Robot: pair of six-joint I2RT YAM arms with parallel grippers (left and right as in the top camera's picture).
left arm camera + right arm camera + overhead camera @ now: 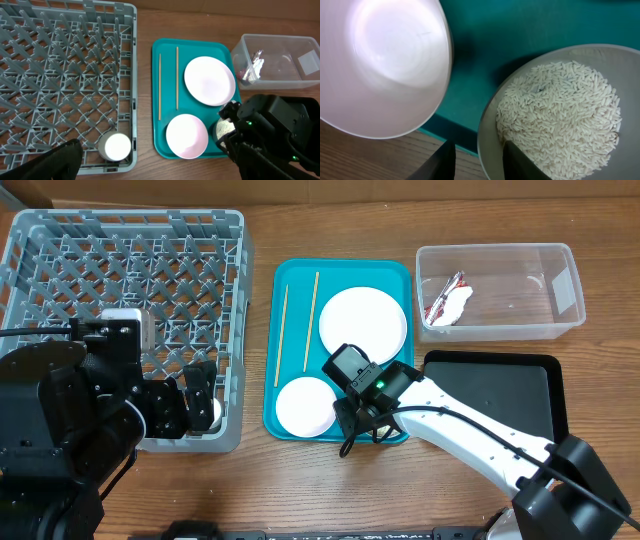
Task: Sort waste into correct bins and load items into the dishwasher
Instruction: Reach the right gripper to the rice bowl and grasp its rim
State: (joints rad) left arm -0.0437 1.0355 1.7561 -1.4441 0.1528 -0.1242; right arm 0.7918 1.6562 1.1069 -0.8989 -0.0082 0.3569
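Note:
My right gripper (357, 420) (477, 162) is open and straddles the rim of a white bowl (487, 125) filled with rice grains (560, 115) (223, 129), one finger inside and one outside. This bowl stands on the teal tray's (295, 275) front right corner, beside an empty white bowl (305, 405) (186, 136) (385, 65). The plate (362, 320) (209, 80) and two chopsticks (283, 335) (177, 77) lie on the same tray. My left gripper (200, 402) is open over the grey rack's (240, 300) front right corner, where the tiny cup (116, 146) stands.
The clear tub (560, 280) at the back right holds the red wrapper (440, 302) and white tissue (457, 304). The black tray (500, 395) lies in front of the tub, under my right arm. Bare wooden table lies along the front edge.

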